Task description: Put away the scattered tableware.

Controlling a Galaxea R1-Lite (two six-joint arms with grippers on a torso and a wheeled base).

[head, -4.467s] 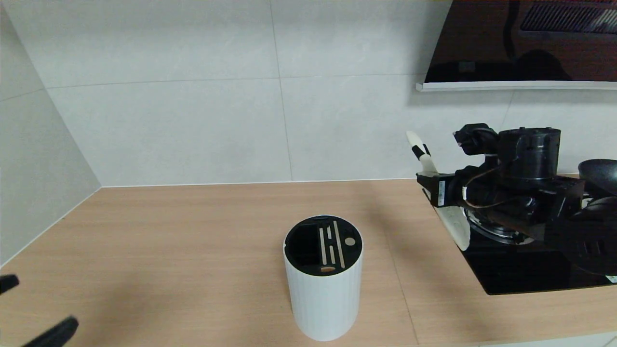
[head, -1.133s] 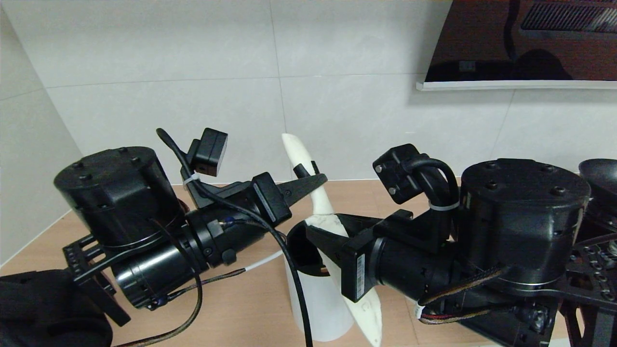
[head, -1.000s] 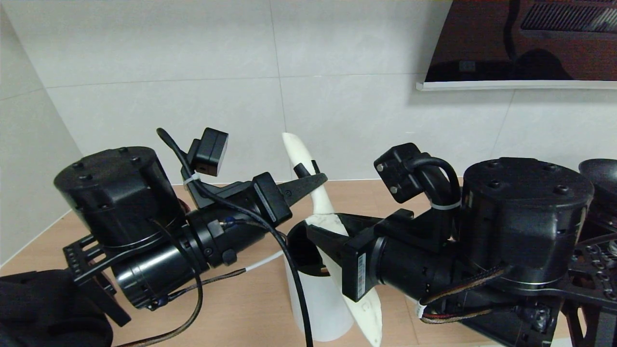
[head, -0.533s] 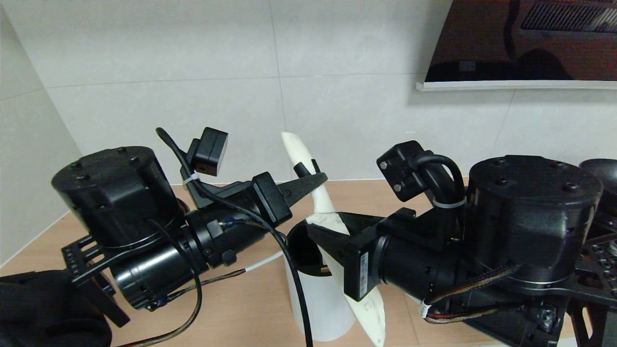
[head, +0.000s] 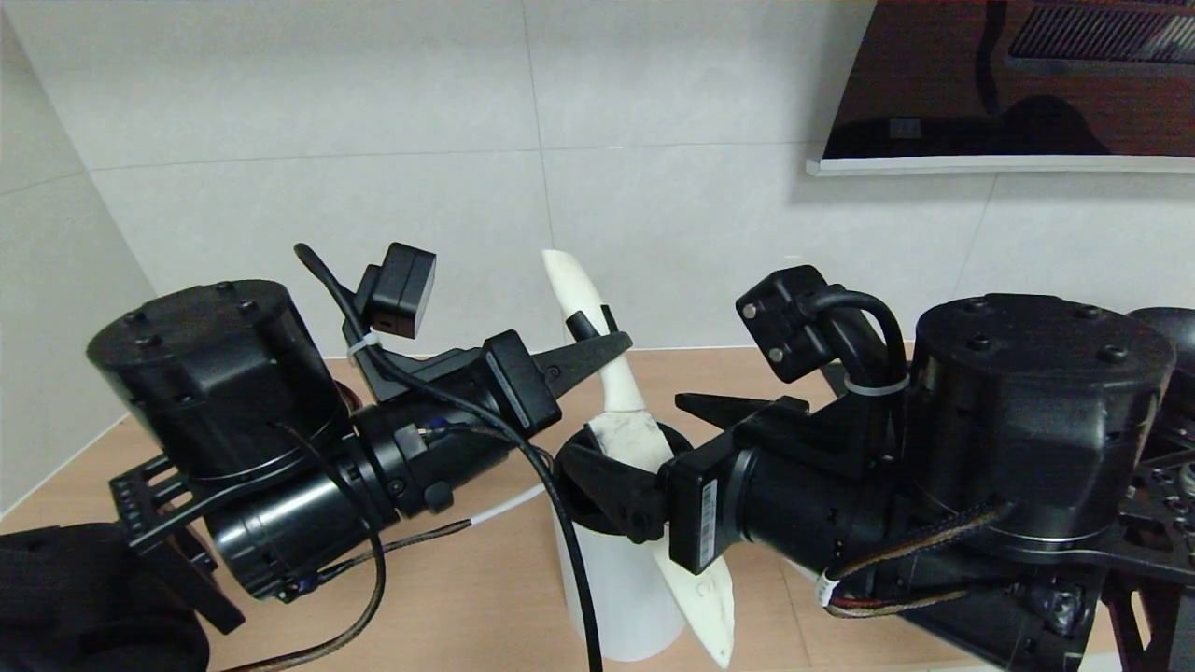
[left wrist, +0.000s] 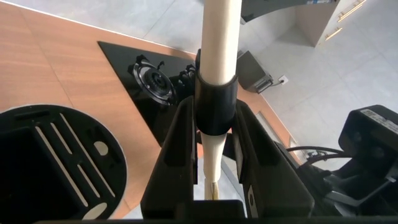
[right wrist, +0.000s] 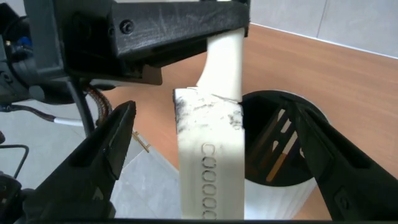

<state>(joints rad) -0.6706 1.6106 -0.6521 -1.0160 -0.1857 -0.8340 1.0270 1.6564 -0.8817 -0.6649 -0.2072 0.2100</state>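
A white knife (head: 569, 280) with a cream handle and a black band stands nearly upright, blade down, over the white cylindrical holder (head: 616, 588) on the wooden counter. My left gripper (head: 602, 336) is shut on the handle at the black band (left wrist: 216, 109). My right gripper (head: 621, 429) is open, its fingers (right wrist: 115, 146) spread on either side of the blade (right wrist: 211, 168) and apart from it. The holder's black slotted top (left wrist: 56, 168) lies below the knife (left wrist: 219, 37). The blade tip hangs in front of the holder's side.
A black hob (left wrist: 155, 81) with a burner is set in the counter (head: 467, 579) to the right of the holder (right wrist: 283, 180). A dark range hood (head: 1008, 84) hangs above it. The tiled wall closes the back and left.
The right gripper has opened and let go of the blade in the last half second. The left gripper keeps its hold on the handle. Earlier the right arm brought the knife from the hob.
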